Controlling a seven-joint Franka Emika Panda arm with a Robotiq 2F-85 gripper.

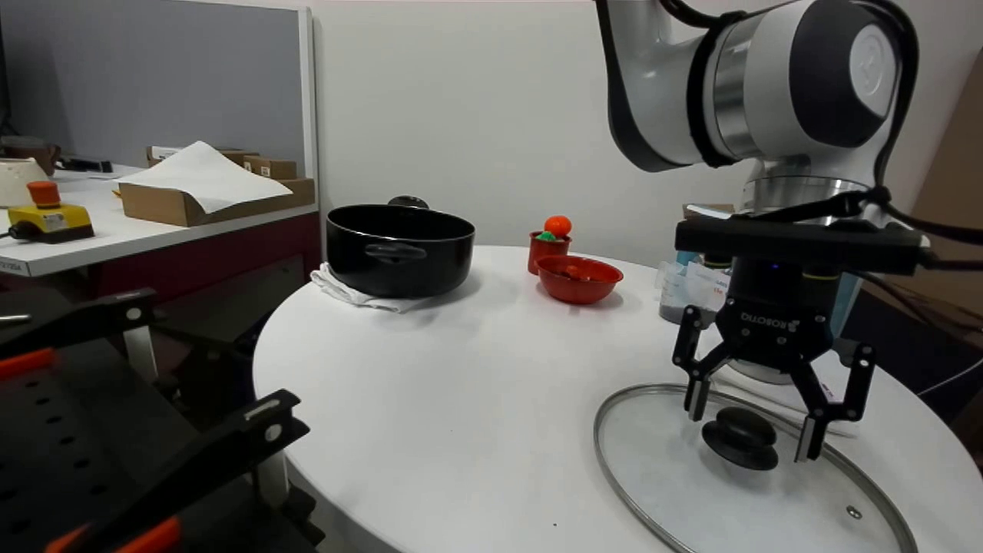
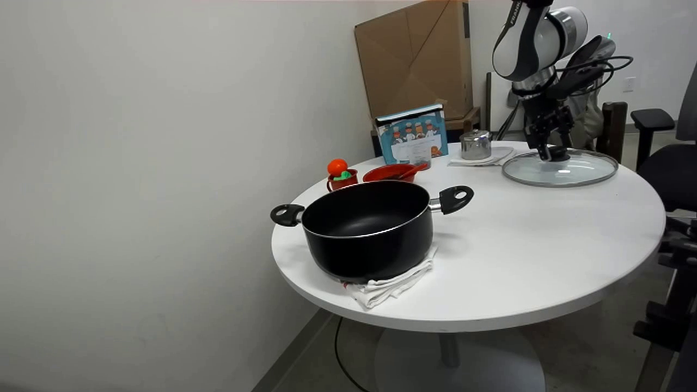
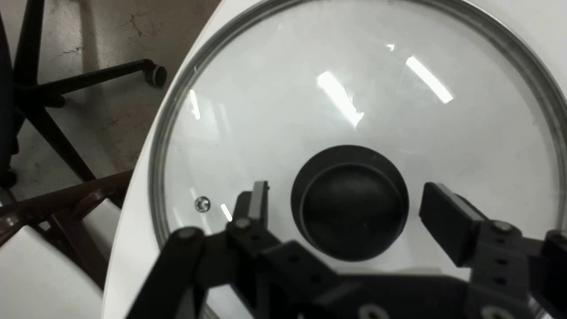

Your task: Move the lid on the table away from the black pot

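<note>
The lid (image 1: 660, 468) is large, clear glass with a thin metal rim. It lies flat on the round white table (image 1: 461, 399), knob up, away from the black pot. The lid also shows in an exterior view (image 2: 585, 171) and in the wrist view (image 3: 274, 110). Its black knob (image 3: 350, 208) stands between my fingers. My gripper (image 1: 751, 436) is open, low over the lid. In the wrist view the gripper (image 3: 347, 190) has a gap on each side of the knob. The black pot (image 1: 399, 265) sits uncovered across the table; it is nearest in an exterior view (image 2: 370, 250).
A folded white cloth (image 2: 389, 286) lies under the pot. A red bowl (image 1: 577, 288) and a red cup (image 1: 547, 253) with an orange ball stand along the wall side. A steel cup (image 2: 475, 145) and a blue box (image 2: 411, 133) stand near the arm. The lid lies near the table edge.
</note>
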